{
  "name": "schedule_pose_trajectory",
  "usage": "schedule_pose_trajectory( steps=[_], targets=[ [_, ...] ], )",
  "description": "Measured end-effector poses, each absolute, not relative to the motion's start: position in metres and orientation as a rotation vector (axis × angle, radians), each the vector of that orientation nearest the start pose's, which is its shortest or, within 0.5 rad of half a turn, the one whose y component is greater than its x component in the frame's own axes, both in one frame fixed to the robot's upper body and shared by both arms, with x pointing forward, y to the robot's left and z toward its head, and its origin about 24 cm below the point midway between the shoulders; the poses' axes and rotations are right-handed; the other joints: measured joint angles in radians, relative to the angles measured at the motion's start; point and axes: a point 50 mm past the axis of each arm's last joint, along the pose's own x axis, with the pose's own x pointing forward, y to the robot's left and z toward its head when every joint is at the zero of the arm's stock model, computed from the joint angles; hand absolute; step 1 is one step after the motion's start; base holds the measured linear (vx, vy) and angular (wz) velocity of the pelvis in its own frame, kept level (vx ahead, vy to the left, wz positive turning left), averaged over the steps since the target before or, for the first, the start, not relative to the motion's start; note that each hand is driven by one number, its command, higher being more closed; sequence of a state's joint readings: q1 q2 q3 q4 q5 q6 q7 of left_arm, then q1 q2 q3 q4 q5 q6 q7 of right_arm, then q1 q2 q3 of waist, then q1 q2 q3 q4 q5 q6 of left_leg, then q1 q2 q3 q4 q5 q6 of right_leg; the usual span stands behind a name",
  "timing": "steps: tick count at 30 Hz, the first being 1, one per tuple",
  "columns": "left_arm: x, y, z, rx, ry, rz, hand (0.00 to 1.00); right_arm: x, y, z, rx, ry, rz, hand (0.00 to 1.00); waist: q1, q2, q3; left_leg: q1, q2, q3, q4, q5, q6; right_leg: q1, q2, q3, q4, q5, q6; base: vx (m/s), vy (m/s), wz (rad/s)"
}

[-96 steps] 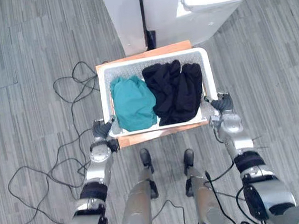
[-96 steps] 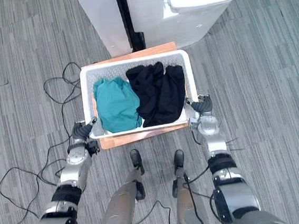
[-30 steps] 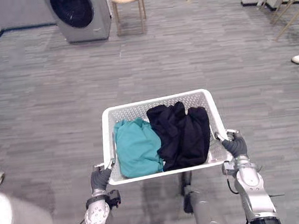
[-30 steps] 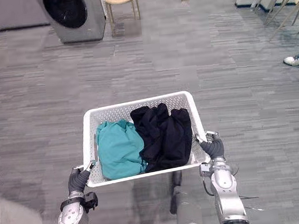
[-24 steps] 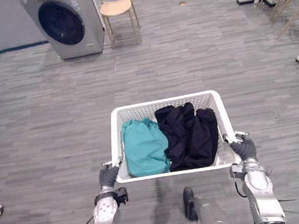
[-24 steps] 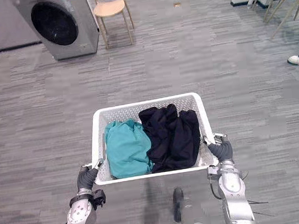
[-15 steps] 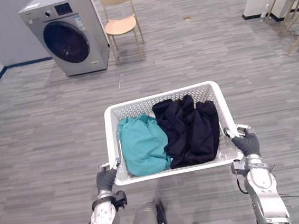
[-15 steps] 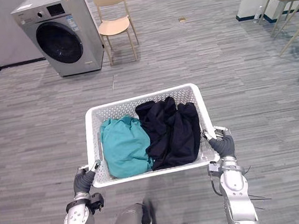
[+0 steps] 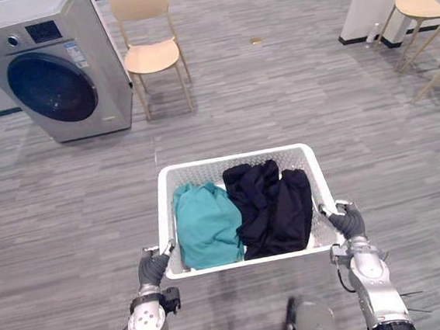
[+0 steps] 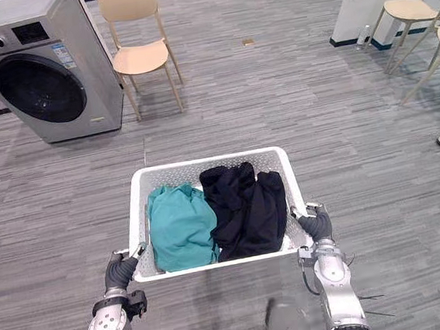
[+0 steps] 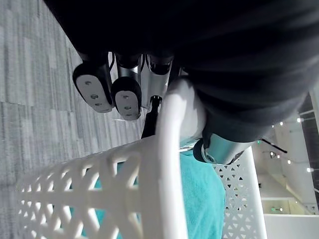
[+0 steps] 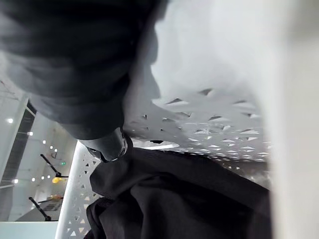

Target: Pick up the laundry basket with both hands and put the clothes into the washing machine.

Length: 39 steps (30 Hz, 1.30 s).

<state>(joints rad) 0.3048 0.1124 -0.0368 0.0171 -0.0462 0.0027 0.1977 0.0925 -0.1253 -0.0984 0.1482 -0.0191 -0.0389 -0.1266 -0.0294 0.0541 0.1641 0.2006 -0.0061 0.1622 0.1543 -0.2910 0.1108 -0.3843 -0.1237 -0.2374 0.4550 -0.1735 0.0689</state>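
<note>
Item 1, left hand: I read it as closed on the near left corner of the laundry basket. Its wrist view shows dark-tipped fingers curled under the white rim, with the thumb on the inner side.

Item 2, right hand: clamped on the near right corner at the rim. The thumb sits inside against the perforated wall. I can't make out the other fingers in its wrist view.

Item 3, laundry basket: carried clear of the floor between the two hands and roughly level. Its long axis runs from hand to hand, across my line of travel.

Item 4, contents: a teal garment in the left half and dark clothes in the right half. The two piles touch at the middle.

Item 5, washing machine: ahead and off to the left, well apart from the basket. Its round door faces into the room and looks shut to me. The left hand's end of the basket is the nearer one, so I expect the approach to bear left.

Item 6, chair: just beside the machine on its right. I judge it the one obstacle near that path.
</note>
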Motion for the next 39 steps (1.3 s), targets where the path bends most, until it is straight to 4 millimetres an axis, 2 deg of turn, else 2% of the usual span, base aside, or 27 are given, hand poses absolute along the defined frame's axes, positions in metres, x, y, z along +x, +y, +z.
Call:
schedule_pose_trajectory(
  steps=[2, 3, 5, 7, 8, 9, 11, 13, 15, 16, 18, 19, 20, 22, 24, 25, 26, 27, 28, 31, 32, 33, 34, 36, 37, 38, 39],
  targets=[
    [0.178, 0.191, -0.024, 0.112, 0.315, 0.219, 1.0, 0.222, -0.213, -0.004, -0.155, 0.19, -0.251, 1.0, -0.018, -0.045, -0.015, 0.074, -0.034, -0.052, -0.031, -0.033, -0.052, -0.032, -0.001, 0.064, -0.261, 0.134, 0.032, 0.64, -0.115, 0.84],
    [0.177, 0.187, -0.027, 0.115, 0.328, 0.2, 1.0, 0.215, -0.216, -0.008, -0.162, 0.21, -0.26, 1.0, -0.026, -0.051, -0.028, 0.138, -0.031, -0.098, -0.025, -0.075, -0.074, -0.042, 0.004, 0.114, -0.218, 0.214, -0.015, 0.69, -0.166, 0.93],
    [0.174, 0.179, -0.034, 0.091, 0.356, 0.202, 1.0, 0.207, -0.222, -0.014, -0.184, 0.249, -0.268, 1.0, -0.034, 0.0, -0.064, 0.106, 0.035, -0.134, 0.139, -0.093, -0.093, -0.043, 0.032, 0.1, -0.101, 0.269, -0.052, 0.74, -0.209, 0.72],
    [0.172, 0.177, -0.035, 0.074, 0.363, 0.209, 1.0, 0.209, -0.224, -0.009, -0.194, 0.227, -0.267, 1.0, -0.031, 0.065, -0.05, -0.059, 0.127, -0.119, 0.551, 0.009, -0.199, 0.017, 0.078, 0.059, -0.073, 0.184, -0.089, 0.71, -0.238, 0.25],
    [0.17, 0.176, -0.036, 0.065, 0.368, 0.217, 1.0, 0.21, -0.223, -0.006, -0.2, 0.222, -0.259, 1.0, -0.016, 0.083, -0.05, -0.14, 0.17, -0.101, 0.721, 0.153, -0.216, 0.049, 0.106, 0.057, -0.076, 0.161, -0.1, 0.56, -0.184, -0.19],
    [0.168, 0.176, -0.037, 0.058, 0.375, 0.224, 1.0, 0.21, -0.222, -0.004, -0.202, 0.215, -0.254, 1.0, 0.01, 0.095, -0.047, -0.214, 0.233, -0.067, 0.895, 0.191, -0.223, 0.105, 0.137, 0.056, -0.094, 0.14, -0.116, 0.69, -0.203, -0.32],
    [0.167, 0.177, -0.037, 0.057, 0.375, 0.228, 1.0, 0.211, -0.221, -0.002, -0.186, 0.203, -0.256, 1.0, 0.044, 0.074, -0.027, -0.351, 0.283, 0.016, 1.029, 0.113, -0.159, 0.294, 0.162, 0.072, -0.218, 0.107, -0.134, 0.78, -0.156, -0.2],
    [0.167, 0.179, -0.035, 0.051, 0.36, 0.237, 1.0, 0.214, -0.219, 0.006, -0.188, 0.167, -0.249, 1.0, 0.049, 0.053, -0.026, -0.449, 0.275, 0.09, 0.929, 0.051, -0.136, 0.394, 0.154, 0.084, -0.321, 0.108, -0.132, 0.59, -0.063, -0.1],
    [0.169, 0.182, -0.029, 0.045, 0.332, 0.256, 1.0, 0.224, -0.216, 0.012, -0.186, 0.134, -0.236, 1.0, 0.066, 0.046, -0.021, -0.536, 0.22, 0.097, 0.612, 0.037, -0.138, 0.457, 0.136, 0.108, -0.37, 0.092, -0.108, 0.61, 0.069, -0.3],
    [0.169, 0.181, -0.028, 0.04, 0.327, 0.258, 1.0, 0.226, -0.217, 0.013, -0.189, 0.132, -0.235, 1.0, 0.072, 0.042, -0.018, -0.535, 0.167, 0.079, 0.337, 0.084, -0.197, 0.496, 0.111, 0.108, -0.393, 0.077, -0.087, 0.54, 0.112, -0.29],
    [0.168, 0.179, -0.026, 0.031, 0.319, 0.255, 1.0, 0.225, -0.22, 0.013, -0.202, 0.134, -0.235, 1.0, 0.073, 0.049, -0.016, -0.545, 0.163, 0.075, 0.1, 0.174, -0.228, 0.553, 0.103, 0.1, -0.434, 0.055, -0.055, 0.5, 0.164, -0.08],
    [0.168, 0.178, -0.026, 0.028, 0.32, 0.251, 1.0, 0.224, -0.22, 0.01, -0.201, 0.147, -0.237, 1.0, 0.074, 0.056, -0.018, -0.546, 0.163, 0.103, 0.124, 0.265, -0.194, 0.608, 0.092, 0.097, -0.464, 0.031, -0.024, 0.7, 0.289, 0.1],
    [0.169, 0.179, -0.026, 0.038, 0.321, 0.244, 1.0, 0.222, -0.22, 0.007, -0.2, 0.159, -0.242, 1.0, 0.066, 0.039, -0.025, -0.533, 0.129, 0.118, 0.152, 0.31, -0.124, 0.657, 0.053, 0.069, -0.47, 0.008, 0.01, 0.6, 0.266, 0.24],
    [0.17, 0.177, -0.026, 0.042, 0.321, 0.228, 1.0, 0.217, -0.223, 0.002, -0.193, 0.179, -0.262, 1.0, 0.048, -0.003, -0.036, -0.525, 0.054, 0.112, 0.186, 0.25, -0.033, 0.659, -0.016, 0.02, -0.393, -0.015, 0.049, 0.64, 0.235, 0.59],
    [0.17, 0.17, -0.027, 0.066, 0.33, 0.188, 1.0, 0.21, -0.231, -0.004, -0.189, 0.213, -0.299, 1.0, 0.049, -0.011, -0.031, -0.478, 0.014, 0.103, 0.209, 0.165, -0.022, 0.519, -0.091, 0.031, 0.007, -0.022, 0.1, 0.66, 0.273, 0.48],
    [0.17, 0.171, -0.028, 0.081, 0.335, 0.183, 1.0, 0.21, -0.23, -0.007, -0.183, 0.223, -0.299, 1.0, 0.049, -0.021, -0.026, -0.447, -0.003, 0.099, 0.207, 0.146, -0.022, 0.464, -0.122, 0.048, 0.157, 0.016, 0.129, 0.56, 0.254, 0.31],
    [0.169, 0.176, -0.029, 0.113, 0.35, 0.172, 1.0, 0.207, -0.227, -0.014, -0.164, 0.251, -0.303, 1.0, 0.045, -0.041, -0.023, -0.374, -0.04, 0.084, 0.186, 0.106, -0.025, 0.362, -0.172, 0.076, 0.426, 0.052, 0.106, 0.57, 0.218, 0.31],
    [0.167, 0.179, -0.031, 0.132, 0.366, 0.167, 1.0, 0.203, -0.224, -0.021, -0.153, 0.281, -0.307, 1.0, 0.039, -0.035, -0.021, -0.289, -0.051, 0.07, 0.154, 0.078, -0.022, 0.293, -0.172, 0.078, 0.567, 0.014, 0.045, 0.57, 0.202, 0.3],
    [0.167, 0.18, -0.031, 0.136, 0.369, 0.166, 1.0, 0.201, -0.224, -0.023, -0.151, 0.291, -0.308, 1.0, 0.039, -0.024, -0.024, -0.251, -0.051, 0.059, 0.131, 0.069, -0.021, 0.26, -0.155, 0.071, 0.583, -0.004, 0.028, 0.57, 0.163, 0.36],
    [0.172, 0.185, -0.027, 0.165, 0.35, 0.152, 1.0, 0.2, -0.22, -0.023, -0.132, 0.284, -0.312, 1.0, 0.007, -0.006, -0.032, -0.116, -0.054, -0.01, 0.03, 0.056, -0.025, 0.077, -0.055, 0.046, 0.437, -0.086, -0.006, 0.64, 0.094, 0.66],
    [0.173, 0.185, -0.026, 0.169, 0.346, 0.148, 1.0, 0.2, -0.22, -0.021, -0.13, 0.275, -0.315, 1.0, -0.007, -0.008, -0.032, -0.068, -0.053, -0.032, -0.001, 0.047, -0.042, 0.034, -0.011, 0.044, 0.265, -0.078, -0.006, 0.5, -0.002, 0.57],
    [0.174, 0.185, -0.026, 0.168, 0.345, 0.144, 1.0, 0.199, -0.22, -0.019, -0.13, 0.269, -0.317, 1.0, -0.011, -0.008, -0.031, -0.038, -0.053, -0.04, -0.018, 0.037, -0.059, 0.019, 0.004, 0.045, 0.164, -0.055, -0.012, 0.77, -0.018, 0.6],
    [0.174, 0.184, -0.026, 0.169, 0.345, 0.141, 1.0, 0.198, -0.221, -0.019, -0.13, 0.27, -0.321, 1.0, -0.011, -0.018, -0.026, 0.034, -0.06, -0.052, -0.048, 0.022, -0.083, 0.008, 0.025, 0.045, -0.043, 0.034, -0.008, 0.66, -0.03, 0.44],
    [0.173, 0.185, -0.027, 0.179, 0.347, 0.137, 1.0, 0.196, -0.22, -0.02, -0.127, 0.275, -0.321, 1.0, -0.014, -0.06, -0.041, 0.116, -0.096, -0.085, -0.089, -0.002, -0.105, -0.014, 0.014, 0.052, -0.213, 0.156, -0.015, 0.66, -0.073, 0.64],
    [0.172, 0.18, -0.028, 0.166, 0.353, 0.127, 1.0, 0.194, -0.223, -0.021, -0.14, 0.282, -0.323, 1.0, -0.028, -0.036, -0.057, 0.165, -0.064, -0.128, -0.077, -0.045, -0.13, -0.026, 0.038, 0.076, -0.117, 0.266, -0.094, 0.68, -0.11, 0.63],
    [0.172, 0.178, -0.029, 0.157, 0.355, 0.129, 1.0, 0.193, -0.224, -0.021, -0.143, 0.285, -0.325, 1.0, -0.029, -0.023, -0.062, 0.162, -0.044, -0.132, -0.04, -0.049, -0.137, -0.025, 0.048, 0.07, -0.086, 0.255, -0.108, 0.72, -0.149, 0.52],
    [0.172, 0.177, -0.029, 0.146, 0.355, 0.134, 1.0, 0.191, -0.226, -0.017, -0.144, 0.273, -0.333, 1.0, -0.023, 0.005, -0.058, 0.109, -0.006, -0.132, 0.138, -0.049, -0.139, 0.011, 0.055, 0.033, -0.06, 0.196, -0.11, 0.7, -0.182, 0.29]
  ],
)
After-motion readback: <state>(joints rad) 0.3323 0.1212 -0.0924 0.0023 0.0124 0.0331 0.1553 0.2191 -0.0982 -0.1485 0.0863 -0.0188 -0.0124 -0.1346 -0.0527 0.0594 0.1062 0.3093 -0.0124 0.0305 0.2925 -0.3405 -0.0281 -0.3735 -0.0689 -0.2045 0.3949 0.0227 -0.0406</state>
